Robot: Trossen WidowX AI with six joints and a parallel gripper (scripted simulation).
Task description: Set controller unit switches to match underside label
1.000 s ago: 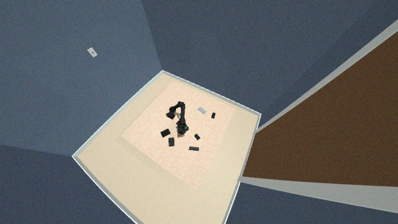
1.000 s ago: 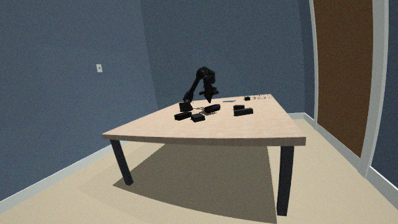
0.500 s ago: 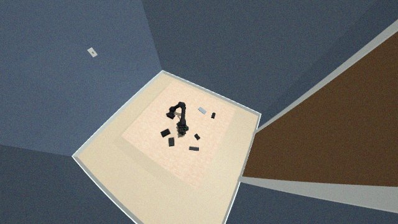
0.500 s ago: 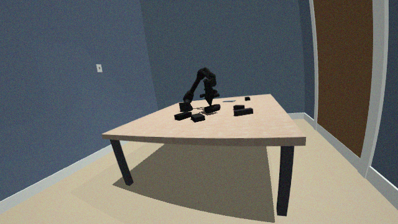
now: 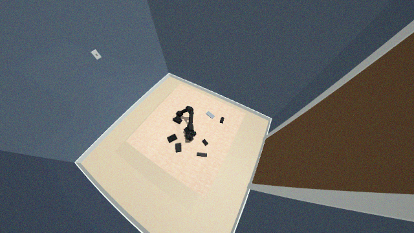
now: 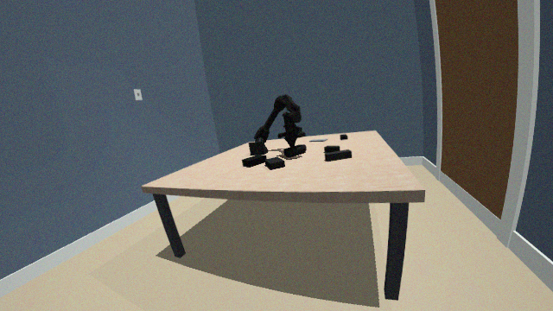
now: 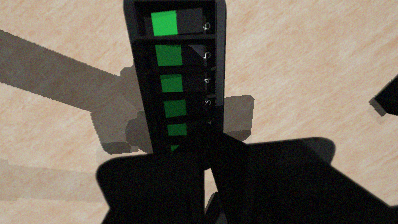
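The dark grey controller unit (image 7: 143,95) (image 6: 295,150) lies flat on its base on the bench, running away from the wrist camera. Its six rocker switches sit in a row, from the far one (image 7: 164,23) to the near one (image 7: 174,148). Each shows a green end to the left and a dark end to the right by small white numbers. My gripper (image 7: 201,128) (image 6: 291,143) is shut with nothing between the fingers. Its tips are low over the near end of the unit, at the dark side of the nearest switches, which they partly hide.
Several dark modules lie around the unit on the bench: two to the left (image 6: 254,161) (image 6: 275,163), two to the right (image 6: 338,155) (image 6: 332,149), a small one at the back (image 6: 343,136). A thin light grey plate (image 6: 318,140) (image 5: 210,114) lies behind. One dark part (image 7: 387,97) is near the right.
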